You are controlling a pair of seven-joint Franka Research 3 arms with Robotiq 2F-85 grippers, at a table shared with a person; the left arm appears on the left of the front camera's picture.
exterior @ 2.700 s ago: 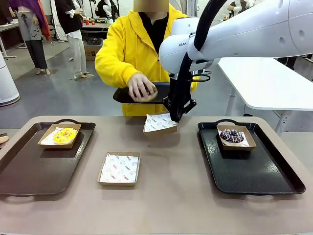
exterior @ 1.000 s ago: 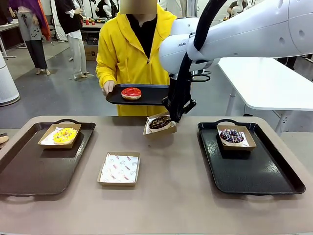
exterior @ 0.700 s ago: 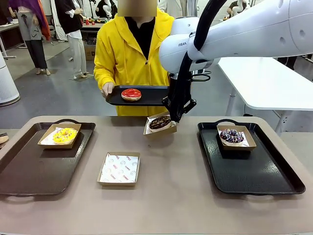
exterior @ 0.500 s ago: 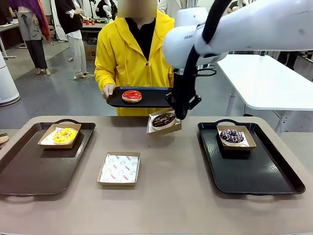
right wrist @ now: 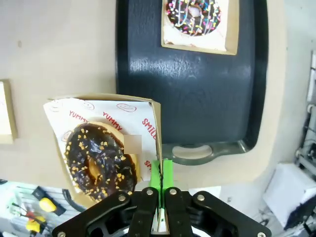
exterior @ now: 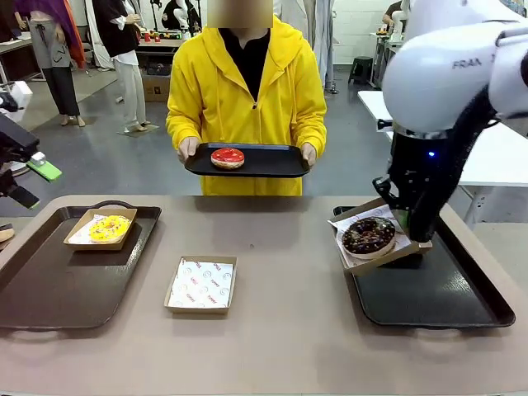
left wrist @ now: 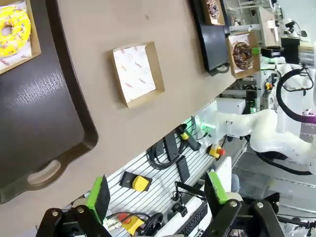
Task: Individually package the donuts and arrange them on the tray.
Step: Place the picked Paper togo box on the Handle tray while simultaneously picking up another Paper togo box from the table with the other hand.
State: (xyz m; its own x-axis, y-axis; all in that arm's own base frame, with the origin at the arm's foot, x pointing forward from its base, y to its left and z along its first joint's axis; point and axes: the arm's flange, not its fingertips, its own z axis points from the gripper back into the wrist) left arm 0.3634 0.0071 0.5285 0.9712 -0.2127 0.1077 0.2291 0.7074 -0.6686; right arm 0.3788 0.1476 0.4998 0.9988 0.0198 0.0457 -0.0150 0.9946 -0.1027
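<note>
Currently: boxed chocolate donut (exterior: 368, 235) aloft at the right tray (exterior: 437, 301), not yet set down.
The right gripper (right wrist: 161, 170) is clamped tight on one side wall of a cardboard box (exterior: 388, 258) carrying the donut. The box hangs tilted over the tray's near-left corner, donut on the table (exterior: 280, 346) side of the grip, pinched wall parallel to the tray's long edge; bare tray floor lies opposite. The left gripper (left wrist: 157, 191), jaws wide and empty, sits well apart near the left tray (exterior: 49, 289).

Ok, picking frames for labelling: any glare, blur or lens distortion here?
Front view: sharp, evenly lit, faint sheen on the right tray. Left wrist view: wide-angle bows the left tray's rim. Right wrist view: mottled glare on the right tray; the nearer chocolate donut is crisp.
</note>
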